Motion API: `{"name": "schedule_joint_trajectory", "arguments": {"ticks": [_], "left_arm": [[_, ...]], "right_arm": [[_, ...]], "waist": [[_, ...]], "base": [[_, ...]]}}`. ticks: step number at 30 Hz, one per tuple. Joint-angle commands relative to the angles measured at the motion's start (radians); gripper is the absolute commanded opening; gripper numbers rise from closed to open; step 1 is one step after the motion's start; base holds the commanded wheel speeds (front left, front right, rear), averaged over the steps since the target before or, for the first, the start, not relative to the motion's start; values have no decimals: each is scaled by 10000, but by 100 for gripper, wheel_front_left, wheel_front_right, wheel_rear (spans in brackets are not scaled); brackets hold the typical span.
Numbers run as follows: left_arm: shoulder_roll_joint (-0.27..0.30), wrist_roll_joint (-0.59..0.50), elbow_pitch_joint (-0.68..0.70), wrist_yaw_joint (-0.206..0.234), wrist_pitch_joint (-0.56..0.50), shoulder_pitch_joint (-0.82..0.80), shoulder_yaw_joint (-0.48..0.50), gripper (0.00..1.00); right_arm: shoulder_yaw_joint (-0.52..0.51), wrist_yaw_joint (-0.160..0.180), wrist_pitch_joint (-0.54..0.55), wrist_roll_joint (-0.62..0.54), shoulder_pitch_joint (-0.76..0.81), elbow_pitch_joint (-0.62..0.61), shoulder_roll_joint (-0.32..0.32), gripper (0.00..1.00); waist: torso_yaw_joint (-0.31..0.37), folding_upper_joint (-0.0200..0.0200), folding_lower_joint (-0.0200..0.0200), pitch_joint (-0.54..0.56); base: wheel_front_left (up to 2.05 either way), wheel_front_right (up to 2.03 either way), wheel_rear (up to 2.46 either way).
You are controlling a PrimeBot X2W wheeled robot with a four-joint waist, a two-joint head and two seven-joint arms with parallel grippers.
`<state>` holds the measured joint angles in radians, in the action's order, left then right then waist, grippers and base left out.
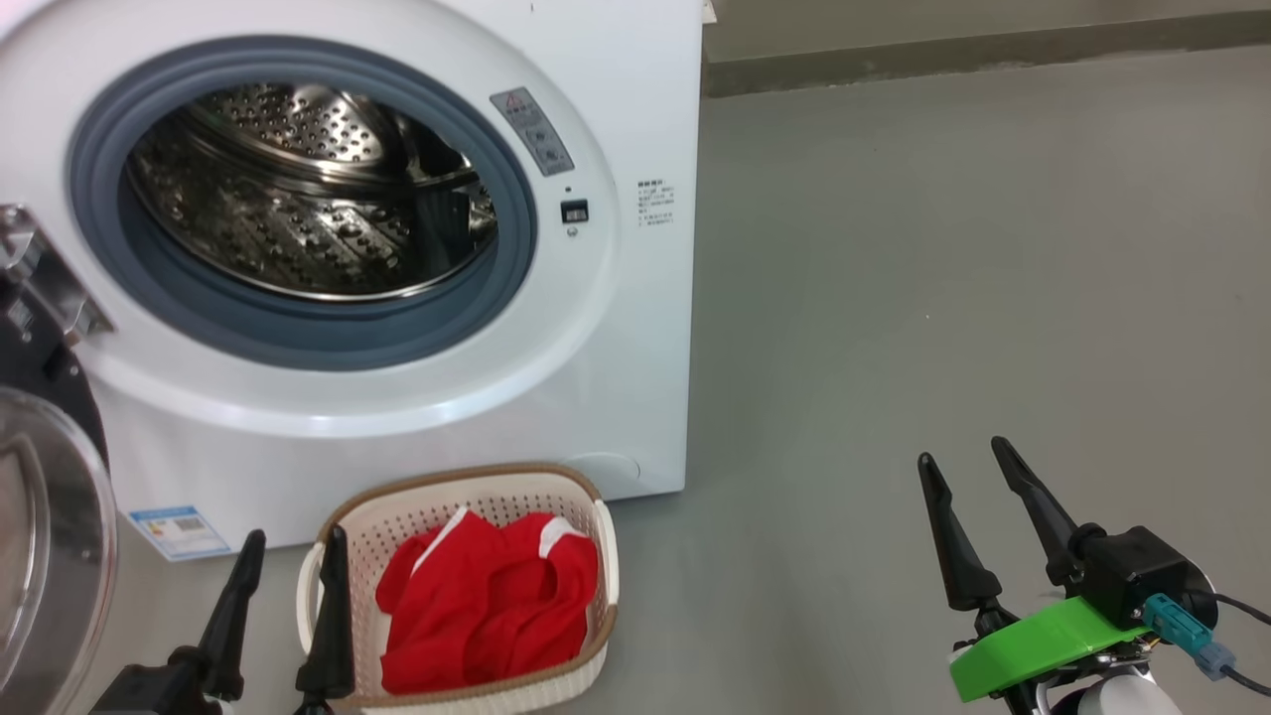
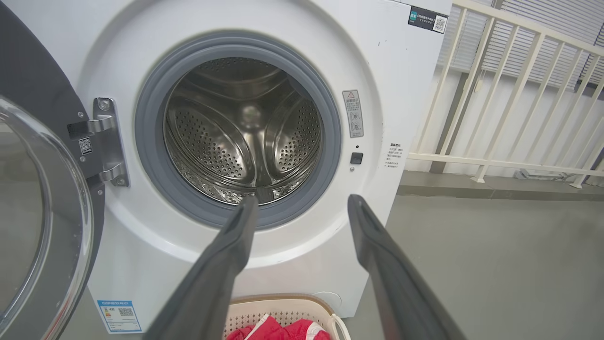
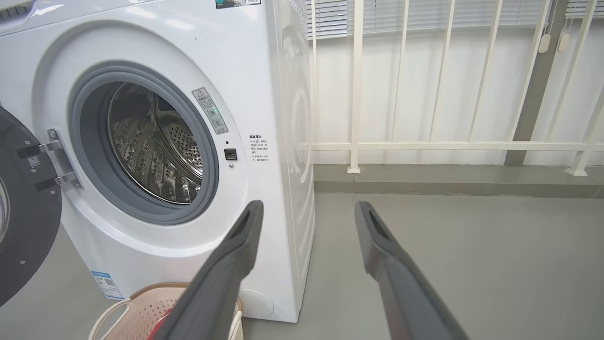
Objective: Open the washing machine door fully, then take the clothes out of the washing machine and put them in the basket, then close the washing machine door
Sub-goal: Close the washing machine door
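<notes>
Spread wide, gripping nothing: left gripper and right gripper. Beside the left one — clothes heaped in the basket. Just beyond, the washing machine, drum uncovered; off to that gripper's left, the washing machine door swung out.

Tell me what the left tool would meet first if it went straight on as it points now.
The left tool would probably meet the washing machine, at the bottom of its grey ring; depth is unclear.
</notes>
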<state>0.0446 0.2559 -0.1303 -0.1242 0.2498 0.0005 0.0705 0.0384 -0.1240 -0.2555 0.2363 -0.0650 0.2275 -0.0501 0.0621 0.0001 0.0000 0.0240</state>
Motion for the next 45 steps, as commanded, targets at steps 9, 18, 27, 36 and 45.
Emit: {"name": "schedule_joint_trajectory", "arguments": {"ticks": [9,18,27,36,45], "left_arm": [[66,-144,234,-34,120,-225,475,100],[59,-205,227,31,120,-239,542,100],[58,-266,196,391,120,-291,585,100],[57,-79,456,743,120,-168,412,100],[57,42,747,722,120,-50,285,100]], "right_arm": [[198,-67,-63,-36,-180,-175,-1,100],[201,-67,-63,12,-182,-158,-1,100],[142,-67,-63,-15,-220,-197,-1,100],[312,-67,-63,41,-186,-210,-1,100],[377,-67,-63,40,-174,-224,-1,100]], "waist": [[-6,-1,0,-4],[-28,-1,0,13],[-371,-1,0,1],[-1263,-1,0,32],[-2441,-1,0,64]], "base": [[-58,58,0],[0,0,0],[0,0,0],[0,0,0],[0,0,0]]}}
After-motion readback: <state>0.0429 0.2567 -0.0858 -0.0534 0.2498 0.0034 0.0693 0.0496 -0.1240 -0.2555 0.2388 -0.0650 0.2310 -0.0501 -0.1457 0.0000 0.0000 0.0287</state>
